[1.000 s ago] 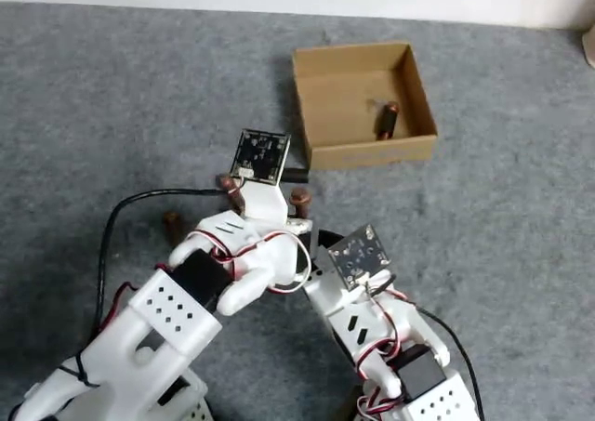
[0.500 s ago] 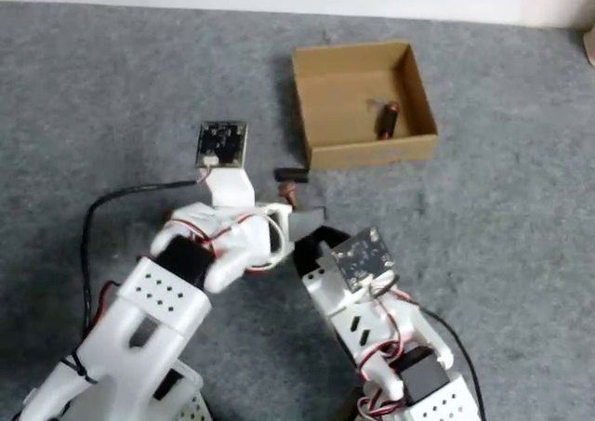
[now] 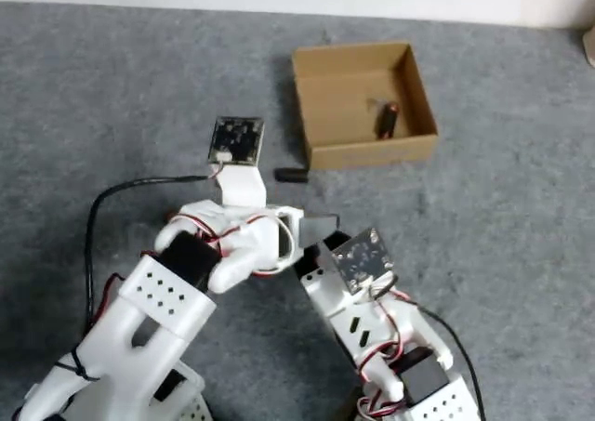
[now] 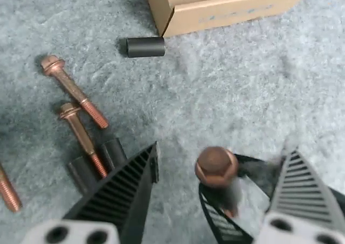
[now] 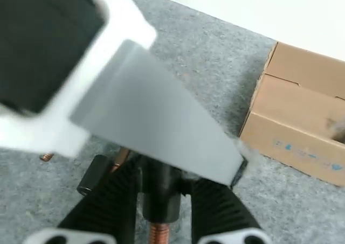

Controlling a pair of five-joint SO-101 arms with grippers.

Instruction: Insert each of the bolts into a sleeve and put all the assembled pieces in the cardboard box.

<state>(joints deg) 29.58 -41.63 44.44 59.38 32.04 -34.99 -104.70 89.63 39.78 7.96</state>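
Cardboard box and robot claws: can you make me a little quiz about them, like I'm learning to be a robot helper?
1. True or false: the cardboard box is empty.
2. Pick one: what does the right claw hold? A) a sleeve with a bolt in it. B) a spoon. C) nothing at all.
3. Fill the gap: the left claw is ___ (open or shut).

Key
1. False: one assembled piece lies inside it.
2. A.
3. Open.
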